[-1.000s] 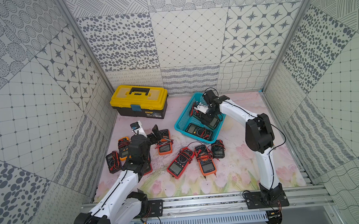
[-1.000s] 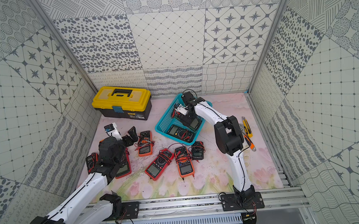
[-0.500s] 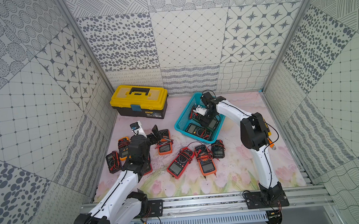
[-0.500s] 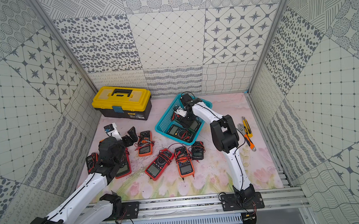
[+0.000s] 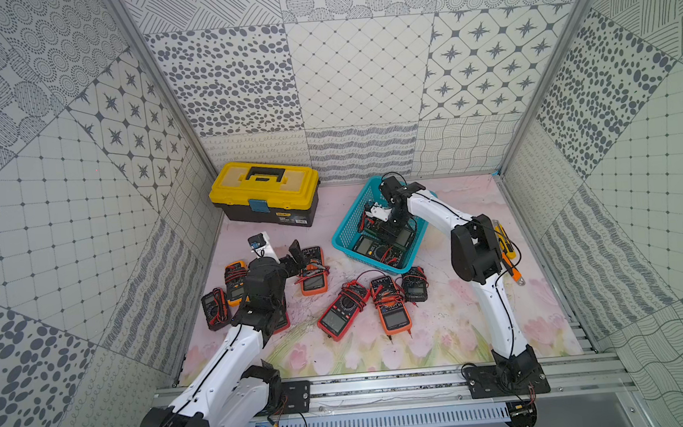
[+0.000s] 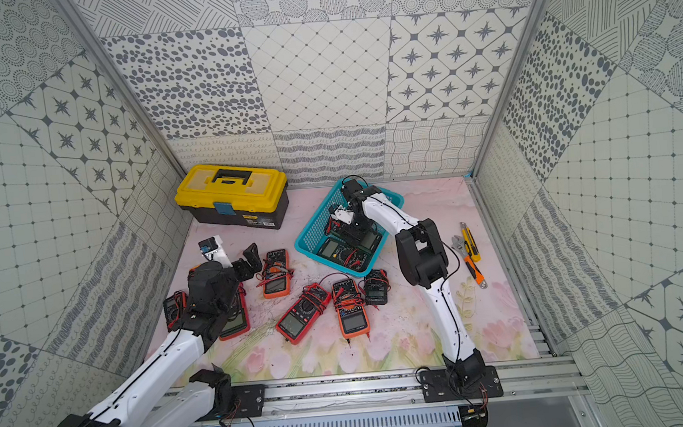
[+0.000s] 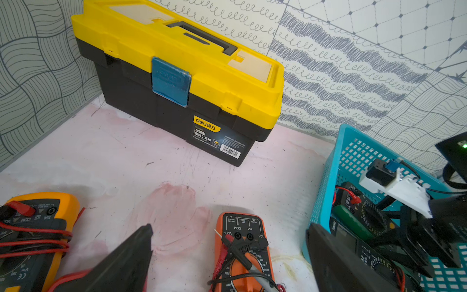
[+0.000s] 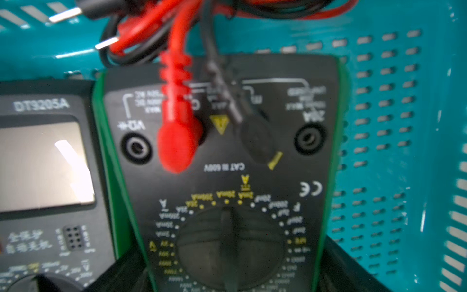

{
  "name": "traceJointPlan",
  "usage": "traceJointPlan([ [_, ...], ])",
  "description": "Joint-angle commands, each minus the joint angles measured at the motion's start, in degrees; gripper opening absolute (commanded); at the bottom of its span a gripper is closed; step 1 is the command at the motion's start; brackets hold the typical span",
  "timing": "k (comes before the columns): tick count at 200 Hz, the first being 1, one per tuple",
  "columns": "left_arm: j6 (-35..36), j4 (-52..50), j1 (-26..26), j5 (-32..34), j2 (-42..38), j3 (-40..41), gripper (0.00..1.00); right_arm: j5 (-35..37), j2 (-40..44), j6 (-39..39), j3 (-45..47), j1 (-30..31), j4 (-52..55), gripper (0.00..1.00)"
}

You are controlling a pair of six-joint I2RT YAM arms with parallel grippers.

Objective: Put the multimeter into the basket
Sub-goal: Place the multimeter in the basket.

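Observation:
The turquoise mesh basket (image 5: 348, 220) (image 6: 315, 225) (image 8: 394, 126) stands at the back of the mat. Inside it, my right gripper (image 5: 391, 230) (image 6: 356, 235) (image 8: 231, 280) is open. Its fingers stand on either side of a green-edged black multimeter (image 8: 227, 164) that lies on the basket floor. A second black multimeter (image 8: 43, 164) (image 5: 369, 245) lies beside it. My left gripper (image 5: 289, 260) (image 6: 247, 261) (image 7: 230, 228) hangs open and empty over the end of an orange multimeter (image 7: 242, 252) (image 5: 312, 273) on the mat.
A yellow-lidded black toolbox (image 5: 265, 193) (image 7: 177, 75) sits at the back left. Several more multimeters lie on the mat: yellow (image 7: 32, 227), red (image 5: 339, 312), orange (image 5: 391, 310), small black (image 5: 415, 286). A wrench and a utility knife (image 6: 470, 254) lie by the right wall.
The right arm has lowered a little into the basket, and its jaws have widened around the green-edged multimeter. The left arm has not moved.

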State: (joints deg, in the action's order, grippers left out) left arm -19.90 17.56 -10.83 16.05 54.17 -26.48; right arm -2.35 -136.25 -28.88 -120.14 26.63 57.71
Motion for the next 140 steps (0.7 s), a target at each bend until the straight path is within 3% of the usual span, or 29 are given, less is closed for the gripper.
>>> traceJointPlan([
  [1,-0.05,1.07,-0.23,0.71,-0.44,-0.94,0.99,-1.46,0.34,-0.13,-1.94,1.05,1.18,0.98],
  [106,-0.48,-0.24,-0.20,0.01,-1.09,-1.38,0.99,1.22,10.85,4.01,2.09,1.43,-3.05,0.98],
  [140,-0.40,-0.22,-0.16,-0.83,-1.42,-1.51,0.99,10.73,18.46,9.45,11.33,2.96,-13.26,0.98],
])
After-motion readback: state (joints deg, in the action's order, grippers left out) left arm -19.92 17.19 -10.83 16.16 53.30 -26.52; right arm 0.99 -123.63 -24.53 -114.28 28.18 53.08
